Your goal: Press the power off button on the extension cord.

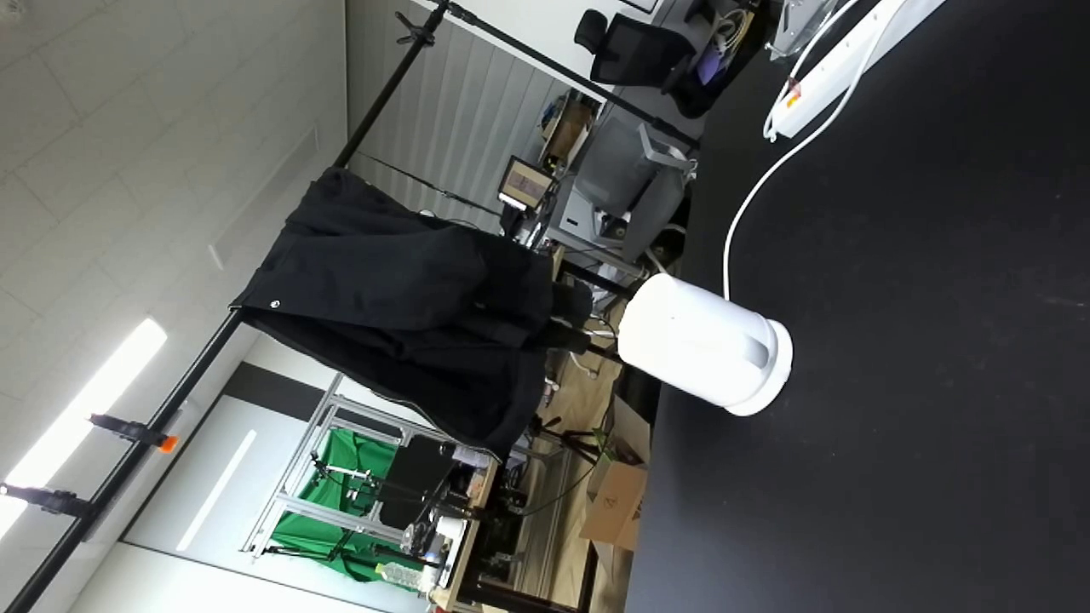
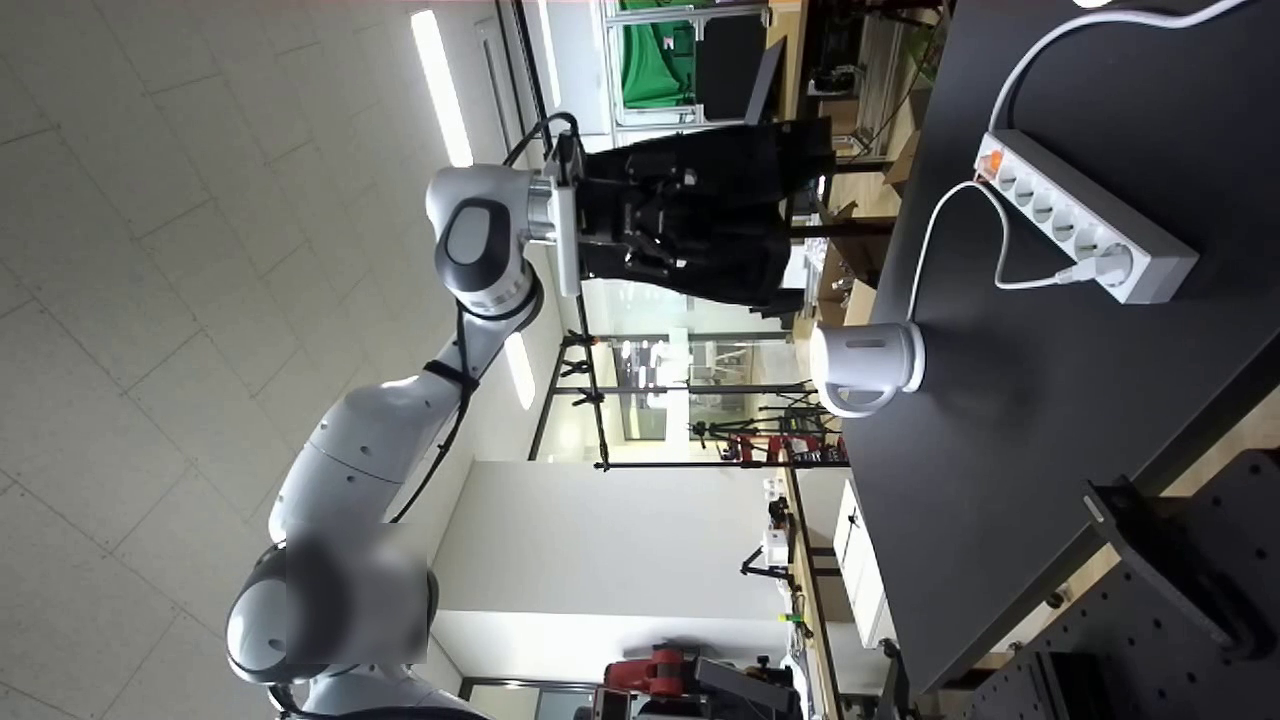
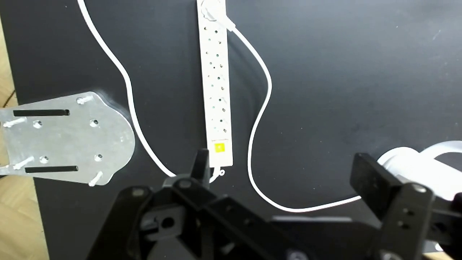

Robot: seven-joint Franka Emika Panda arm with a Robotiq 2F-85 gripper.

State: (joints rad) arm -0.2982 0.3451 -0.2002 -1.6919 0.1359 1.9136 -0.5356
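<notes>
The extension cord, a long white power strip, lies on the black table in an exterior view (image 1: 839, 72), in another exterior view (image 2: 1100, 200) and in the wrist view (image 3: 218, 90). Its power button (image 3: 219, 147) looks yellow in the wrist view and orange in both exterior views (image 1: 793, 99) (image 2: 991, 163). A white plug sits in the socket at its far end from the button. My gripper (image 2: 683, 220) is high above the table. In the wrist view the gripper (image 3: 285, 171) is wide open and empty, one fingertip appearing beside the button end.
A white kettle (image 2: 865, 358) stands on the table (image 2: 1000, 470), its cable running to the strip. A flat metal plate (image 3: 72, 139) lies at the table edge beside the strip's thicker cable (image 3: 128, 83). A dark garment (image 1: 400, 272) hangs on a rack behind.
</notes>
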